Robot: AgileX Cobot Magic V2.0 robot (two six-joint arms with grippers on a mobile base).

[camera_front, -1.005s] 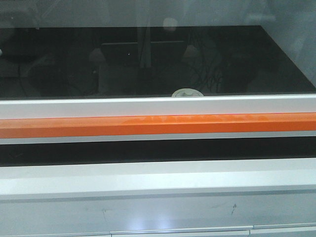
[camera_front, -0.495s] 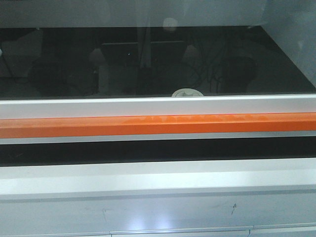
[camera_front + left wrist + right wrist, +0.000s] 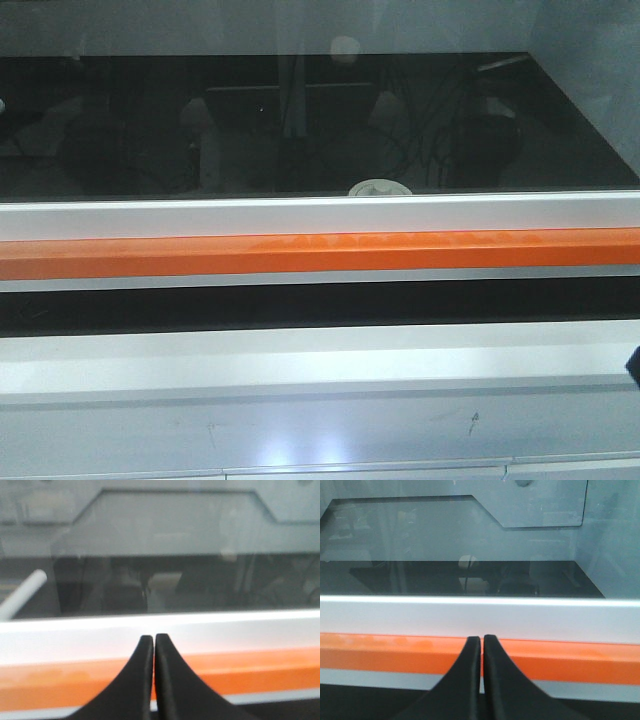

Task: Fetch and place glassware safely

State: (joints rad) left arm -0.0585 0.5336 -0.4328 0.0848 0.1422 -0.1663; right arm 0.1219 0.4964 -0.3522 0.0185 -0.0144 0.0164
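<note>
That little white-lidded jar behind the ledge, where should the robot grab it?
Likely from above: the white ledge hides the glass body, so only the round cream jar lid with a central knob shows. Straddle the wide lid at its rim; the knob looks too small to trust.

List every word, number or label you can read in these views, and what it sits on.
None can be read.
Cream-white round lid behind the white rail: any markings too small to read.
Long orange bar: no print.
Grey front panel: scratches only, no letters.
</note>
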